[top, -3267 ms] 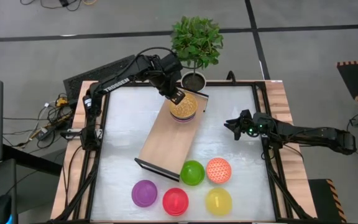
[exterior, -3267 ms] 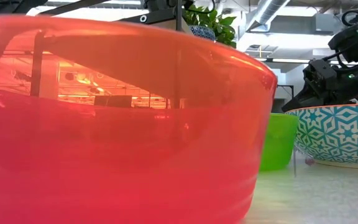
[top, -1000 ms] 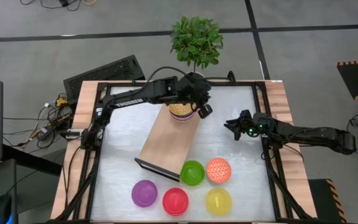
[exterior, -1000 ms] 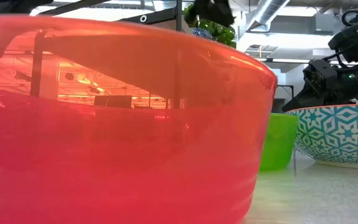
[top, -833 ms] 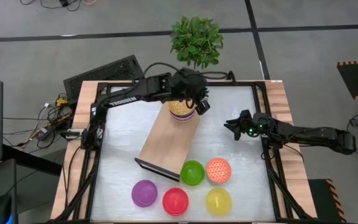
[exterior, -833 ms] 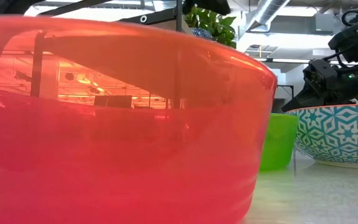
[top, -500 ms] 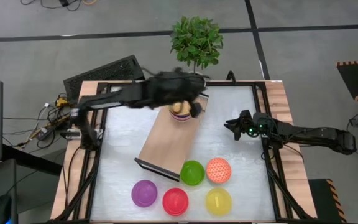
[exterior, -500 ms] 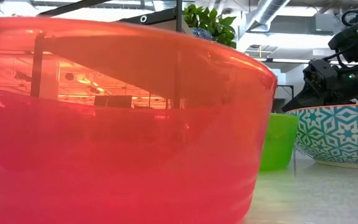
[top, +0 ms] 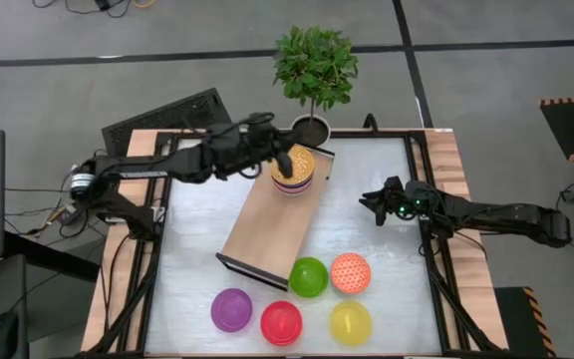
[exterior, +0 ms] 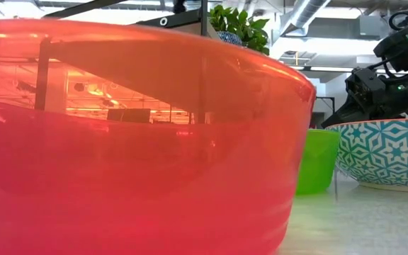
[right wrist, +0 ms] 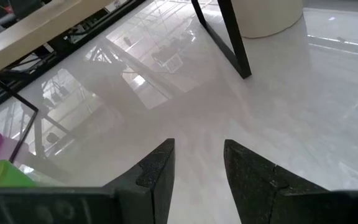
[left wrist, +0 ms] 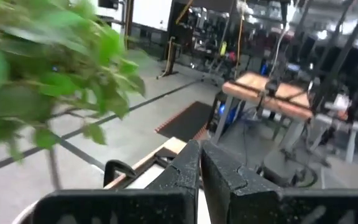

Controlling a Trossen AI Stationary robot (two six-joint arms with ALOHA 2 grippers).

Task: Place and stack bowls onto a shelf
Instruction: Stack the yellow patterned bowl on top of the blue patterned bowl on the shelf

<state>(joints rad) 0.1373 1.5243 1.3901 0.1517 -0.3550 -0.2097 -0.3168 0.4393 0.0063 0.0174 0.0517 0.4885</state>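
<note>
The long light-wood shelf with a dark metal frame (top: 272,219) lies slantwise across the white worktop (top: 197,199), and a stack of bowls topped by a golden patterned one (top: 293,170) sits at its far end, next to the plant pot with the leafy green plant (top: 314,66). Starting the stack at that end likely leaves the rest of the board free for more bowls.

The left gripper (top: 279,160) hangs beside the stack's rim on the left, its jaws pressed shut with nothing between them (left wrist: 199,171), so the stack rests on its own.

The right gripper (top: 375,202) waits low over bare worktop at the right side, its jaws standing apart and holding nothing (right wrist: 197,165).

Five bowls remain in a cluster by the shelf's near end: plain green (top: 308,276), red-white patterned (top: 350,272), purple (top: 231,309), red (top: 281,322) and yellow (top: 350,322). Placed so, they seem ready for either arm to collect.
</note>
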